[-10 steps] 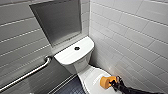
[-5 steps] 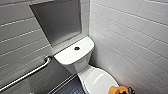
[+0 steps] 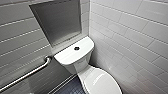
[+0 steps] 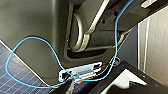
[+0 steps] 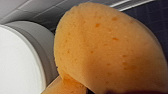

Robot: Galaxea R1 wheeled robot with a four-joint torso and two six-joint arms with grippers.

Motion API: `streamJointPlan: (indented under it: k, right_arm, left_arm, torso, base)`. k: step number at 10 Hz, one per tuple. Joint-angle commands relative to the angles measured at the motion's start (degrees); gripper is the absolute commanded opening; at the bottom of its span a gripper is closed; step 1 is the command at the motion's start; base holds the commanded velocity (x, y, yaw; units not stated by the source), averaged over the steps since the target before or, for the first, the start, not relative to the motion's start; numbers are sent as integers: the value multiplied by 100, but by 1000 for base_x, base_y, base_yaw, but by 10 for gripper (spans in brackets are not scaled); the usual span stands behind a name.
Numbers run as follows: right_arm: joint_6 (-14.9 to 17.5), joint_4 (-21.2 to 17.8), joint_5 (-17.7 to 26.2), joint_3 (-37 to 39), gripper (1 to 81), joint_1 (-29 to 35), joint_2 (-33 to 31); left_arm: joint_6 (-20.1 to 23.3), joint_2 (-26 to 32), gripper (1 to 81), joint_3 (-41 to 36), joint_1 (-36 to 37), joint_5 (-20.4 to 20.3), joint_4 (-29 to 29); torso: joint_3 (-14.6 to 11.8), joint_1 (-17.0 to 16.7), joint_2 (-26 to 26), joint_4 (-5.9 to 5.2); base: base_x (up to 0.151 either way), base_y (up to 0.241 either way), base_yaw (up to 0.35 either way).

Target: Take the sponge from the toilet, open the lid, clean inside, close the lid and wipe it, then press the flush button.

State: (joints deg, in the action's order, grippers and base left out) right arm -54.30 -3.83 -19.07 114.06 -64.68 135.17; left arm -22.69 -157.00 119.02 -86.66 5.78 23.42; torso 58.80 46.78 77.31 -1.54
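one sec ago the sponge [image 5: 107,47] hung over the near end of the lid [image 3: 102,82] in the head view, w/ the arm beside it. half a sec ago it had slid to that picture's lower edge, and now it looms orange and close in the right wrist view, just beside the white curved rim, w/ dark floor tiles beyond. my read: the pickup step is done and the arm has pulled back off the lid. the lid lies down flat, not yet opened. right gripper [image 5: 87,91] looks clamped on the sponge, since the pad hangs in mid-air right at the wrist cam. left gripper [image 4: 100,86]: can't tell if released or clenched. the toilet [image 3: 75,56] runs its long axis from tank to bowl, slanting twd the head view's lower right, and the lid's nose points that way, twd the robot. the flush button [image 3: 76,48] sits mid tank top. the sponge turns its broad face to the cam, 2nd lobe tucked under at the waist. its long axis i can't call.
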Motion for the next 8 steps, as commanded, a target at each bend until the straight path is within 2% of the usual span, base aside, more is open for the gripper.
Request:
streamJointPlan:
  k: [1, 4, 6, 8]
  right_arm:
    - [51, 40, -308, -506, 10, -585, -681]
    - [68, 769, -125, -2026, 10, -701, -1506]
    - [401, 805, 7, -2677, 10, -639, -1841]
    - [621, 813, 393, -3003, 10, -298, -1991]
  left_arm:
    - [27, 37, 811, -194, -136, 337, 14]
    - [106, -16, 811, -203, -119, 337, 22]
    - [141, -51, 811, -203, -119, 336, 22]
    - [186, -86, 811, -203, -110, 336, 22]
  torso:
    - [-2, 0, 0, 0]
    - [-2, 0, 2, 0]
    - [-2, 0, 5, 0]
    - [-2, 0, 5, 0]
  base:
    - [0, 0, 0]
    - [0, 0, 0]
    - [0, 0, 0]
    - [0, 0, 0]
